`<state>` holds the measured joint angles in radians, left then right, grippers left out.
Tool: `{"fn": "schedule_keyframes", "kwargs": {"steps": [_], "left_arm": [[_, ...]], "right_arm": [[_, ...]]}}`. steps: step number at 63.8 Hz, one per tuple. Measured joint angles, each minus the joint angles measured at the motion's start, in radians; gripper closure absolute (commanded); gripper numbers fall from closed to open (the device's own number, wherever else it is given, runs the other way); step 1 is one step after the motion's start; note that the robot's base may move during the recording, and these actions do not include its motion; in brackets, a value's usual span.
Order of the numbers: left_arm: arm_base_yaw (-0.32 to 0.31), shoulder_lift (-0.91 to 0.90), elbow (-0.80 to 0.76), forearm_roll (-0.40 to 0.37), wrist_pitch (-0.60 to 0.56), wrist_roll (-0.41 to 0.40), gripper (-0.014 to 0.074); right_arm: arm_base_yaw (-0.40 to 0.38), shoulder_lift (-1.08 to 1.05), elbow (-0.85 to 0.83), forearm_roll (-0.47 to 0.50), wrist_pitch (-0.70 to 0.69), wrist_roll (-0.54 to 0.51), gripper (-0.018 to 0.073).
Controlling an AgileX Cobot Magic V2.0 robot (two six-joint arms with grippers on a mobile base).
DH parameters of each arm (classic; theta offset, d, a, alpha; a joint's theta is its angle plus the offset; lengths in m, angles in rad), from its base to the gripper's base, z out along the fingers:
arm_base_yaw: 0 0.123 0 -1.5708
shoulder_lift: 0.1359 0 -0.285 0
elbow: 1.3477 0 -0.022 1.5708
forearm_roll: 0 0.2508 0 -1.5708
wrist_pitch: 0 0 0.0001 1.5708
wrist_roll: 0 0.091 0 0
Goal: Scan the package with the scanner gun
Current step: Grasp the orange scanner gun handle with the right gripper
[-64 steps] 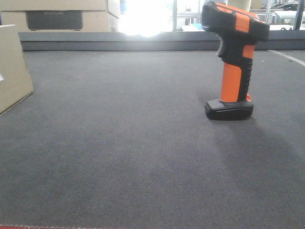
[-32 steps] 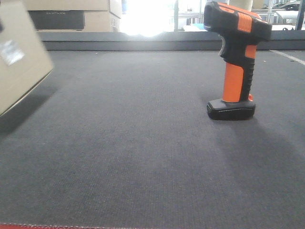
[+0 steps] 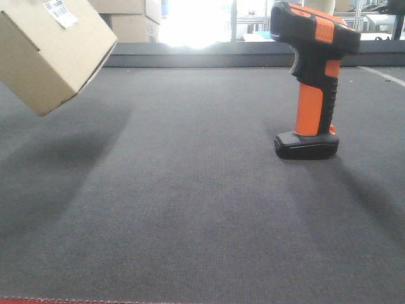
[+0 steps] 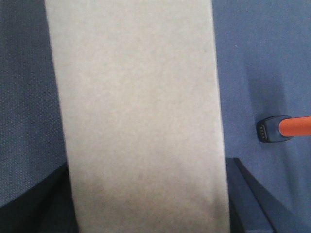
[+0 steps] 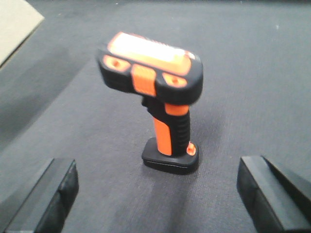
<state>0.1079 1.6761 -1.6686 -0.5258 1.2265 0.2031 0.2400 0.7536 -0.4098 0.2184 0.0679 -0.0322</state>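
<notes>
Front view: the package [image 3: 54, 54] has risen off the mat [image 3: 190, 209] to 10 o'clock, sticker [image 3: 61, 11] up, scanner gun [image 3: 313, 82] standing at 2; left wrist: my left gripper [image 4: 148, 194] clamps the package; right wrist: my right gripper [image 5: 158, 194] gapes wide, the gun untouched at 12, next to grab

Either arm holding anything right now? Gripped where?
Left gripper holds the package, lifted, fingers on opposite sides. Right gripper open, scanner gun untouched.

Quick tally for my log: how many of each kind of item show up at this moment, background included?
Package: 1
Scanner gun: 1
Background cartons, partly in view: 2
Total: 4
</notes>
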Motion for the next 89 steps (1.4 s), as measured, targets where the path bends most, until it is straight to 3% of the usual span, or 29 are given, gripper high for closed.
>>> {"fn": "schedule_keyframes", "kwargs": {"steps": [12, 37, 56, 66, 89], "left_arm": [[0.0, 0.0, 0.0, -0.01, 0.0, 0.0, 0.0707], [-0.011, 0.0, 0.0, -0.022, 0.0, -0.004, 0.0707], [-0.027, 0.0, 0.0, -0.023, 0.0, -0.004, 0.0707], [-0.027, 0.0, 0.0, -0.023, 0.0, -0.004, 0.0707], [-0.027, 0.0, 0.0, -0.023, 0.0, -0.004, 0.0707]], "right_arm": [[0.0, 0.131, 0.113, 0.012, -0.318, 0.002, -0.0009], [0.128, 0.456, 0.122, 0.016, -0.713, 0.004, -0.0009], [0.137, 0.654, 0.122, 0.097, -0.99, 0.004, -0.0009], [0.141, 0.722, 0.081, 0.106, -1.051, 0.018, -0.0009], [0.143, 0.798, -0.02, 0.138, -1.052, 0.043, -0.0009]]}}
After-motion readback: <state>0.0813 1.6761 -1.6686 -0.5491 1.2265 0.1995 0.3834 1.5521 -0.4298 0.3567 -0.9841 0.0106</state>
